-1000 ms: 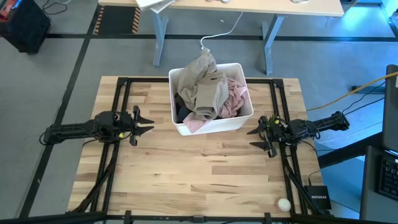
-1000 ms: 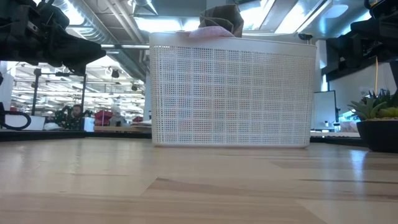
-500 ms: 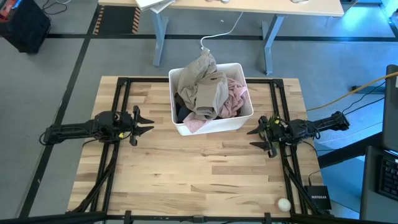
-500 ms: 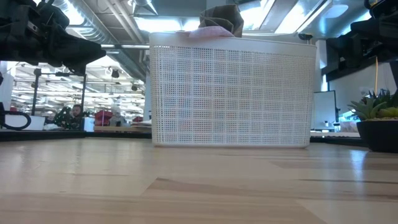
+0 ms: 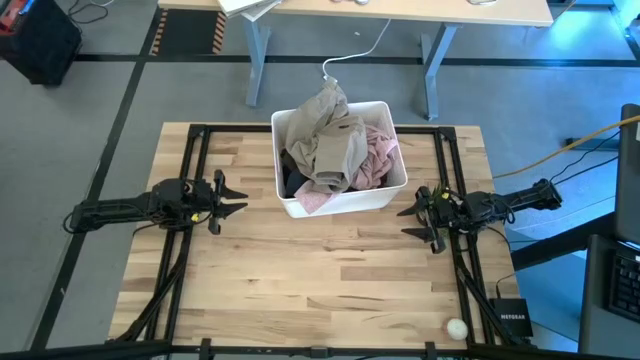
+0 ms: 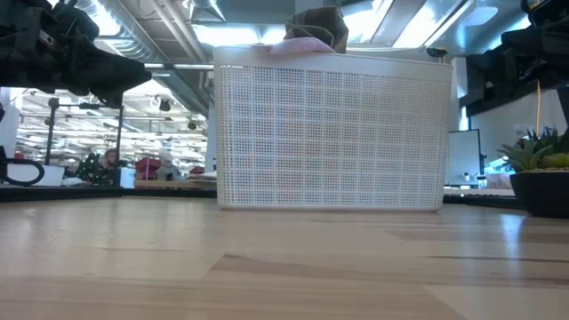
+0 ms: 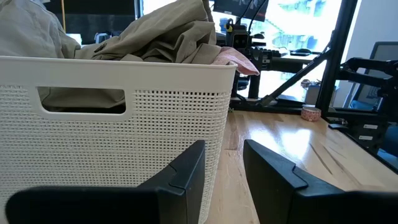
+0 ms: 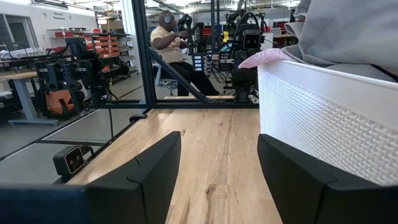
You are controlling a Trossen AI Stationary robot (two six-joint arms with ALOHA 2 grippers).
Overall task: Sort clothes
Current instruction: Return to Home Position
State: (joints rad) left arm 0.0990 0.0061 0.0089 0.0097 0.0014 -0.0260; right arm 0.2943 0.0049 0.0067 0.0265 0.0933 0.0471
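Your left gripper [image 5: 236, 196] and right gripper [image 5: 408, 220] hover empty over the pale wooden table [image 5: 300, 290], fingers apart, either side of the white perforated plastic bin [image 5: 345, 201]. Inside it, the crumpled clothes [image 5: 335, 145] heap above the rim: khaki-beige on top, pale pink beside, black beneath.

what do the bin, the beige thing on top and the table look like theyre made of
White bin: looks like moulded plastic, matte, its walls a fine perforated grid with a cut-out handle.
Khaki-beige garment: soft woven fabric, probably cotton-like, judging by its loose creases and folds.
Table: wood, likely butcher-block, with joined light strips and visible grain, slight sheen.
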